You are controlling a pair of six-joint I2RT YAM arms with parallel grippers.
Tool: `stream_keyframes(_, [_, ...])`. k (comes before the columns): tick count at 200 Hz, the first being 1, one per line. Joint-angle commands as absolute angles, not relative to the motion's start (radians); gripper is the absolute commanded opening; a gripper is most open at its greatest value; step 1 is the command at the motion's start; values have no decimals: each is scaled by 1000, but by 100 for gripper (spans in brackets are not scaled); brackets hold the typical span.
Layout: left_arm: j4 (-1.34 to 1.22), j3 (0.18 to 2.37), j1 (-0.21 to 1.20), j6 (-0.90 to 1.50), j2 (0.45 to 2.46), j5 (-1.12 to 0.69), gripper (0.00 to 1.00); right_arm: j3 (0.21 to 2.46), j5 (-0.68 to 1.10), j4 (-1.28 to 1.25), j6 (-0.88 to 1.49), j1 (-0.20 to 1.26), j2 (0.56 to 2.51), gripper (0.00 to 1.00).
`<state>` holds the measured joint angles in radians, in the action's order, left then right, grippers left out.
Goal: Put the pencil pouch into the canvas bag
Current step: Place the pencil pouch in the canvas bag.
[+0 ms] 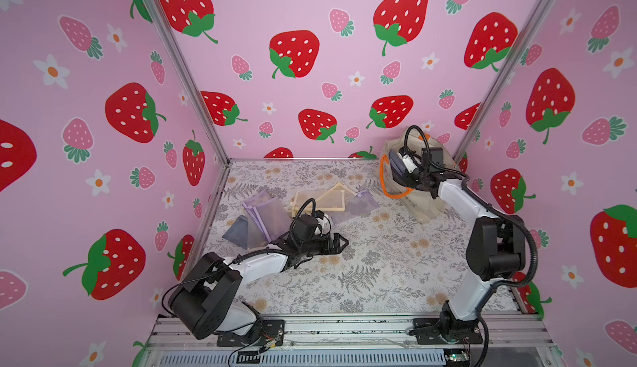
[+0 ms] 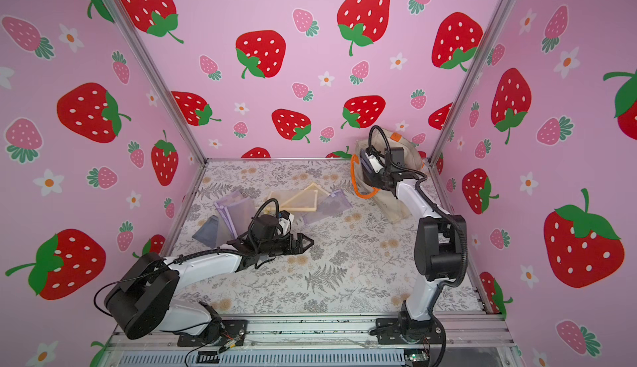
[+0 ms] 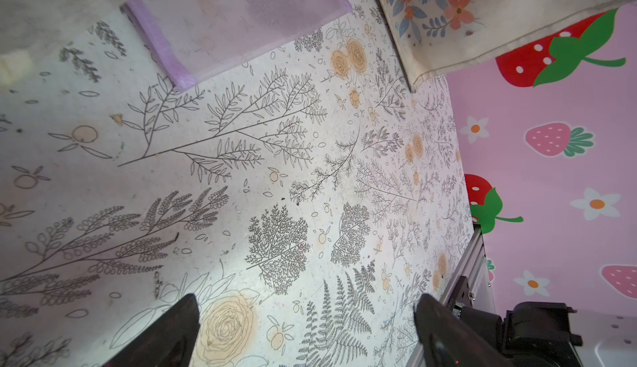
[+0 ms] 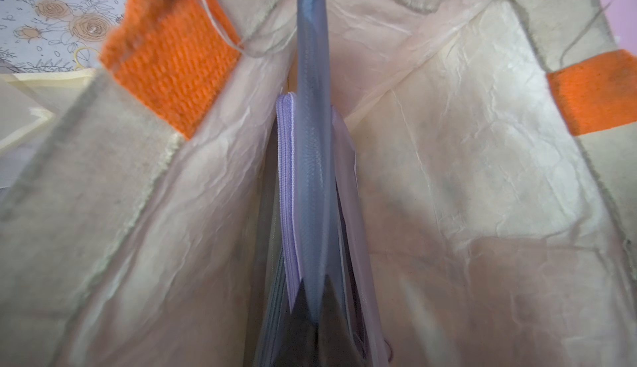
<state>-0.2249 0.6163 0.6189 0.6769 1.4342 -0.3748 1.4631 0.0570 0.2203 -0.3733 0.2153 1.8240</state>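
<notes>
Two arms in the shot, and only the right one is busy. The right gripper (image 1: 402,173) is poked into the open mouth of the cream-beige canvas bag with orange strap handles (image 1: 427,207). The bag stands slumped in the far right corner of the table, up against the pink strawberry-print walls (image 1: 344,83). The jaws are pinched tight on the flat blue-grey mesh pencil pouch (image 4: 312,134). So the pouch is in the bag's mouth, edge-on to the wrist camera, running away from the fingers between the crinkly inner walls. How deep it goes I can't tell. Pressed right against it inside the bag is a lilac zippered pouch (image 4: 285,176). One orange handle (image 1: 391,193) loops out of the bag toward the middle of the table.

The left gripper (image 1: 341,243) sits low over the grey floral-print tabletop (image 1: 379,272) near the middle. Its fingers are spread wide with nothing between them, and it doesn't touch the surface. Behind it lies a loose pile:
- lilac mesh pouches (image 1: 263,210)
- cream-yellow pouches (image 1: 327,198)
- one more lilac pouch (image 1: 358,207)
- a blue-grey pouch (image 1: 238,232) at the left end

None of them touch the bag.
</notes>
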Motion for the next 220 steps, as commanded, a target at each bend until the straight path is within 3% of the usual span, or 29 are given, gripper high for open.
stream_keyframes(1, [-224,620,614,668,1431,-373,99,1516,29,291,-364,221,1875,0])
stream_keyframes(44, [-209,640,614,664,1437,-376,99,1576,5,360,-328,217,1908,0])
stream_keyframes(84, [-137,677,614,631,1431,-350,99,1583,61,357,-272,227,1837,37])
stream_keyframes(113, [-90,715,613,606,1413,-338,99,1538,19,349,-273,287,1730,73])
stream_keyframes(125, [-54,729,614,592,1396,-324,99,1524,6,363,-275,317,1692,81])
stream_keyframes(181, [144,806,591,520,1362,-248,99,1423,-9,411,-186,390,1532,93])
stream_keyframes(220, [263,974,547,456,1426,-204,99,1287,-29,433,-134,432,1415,100])
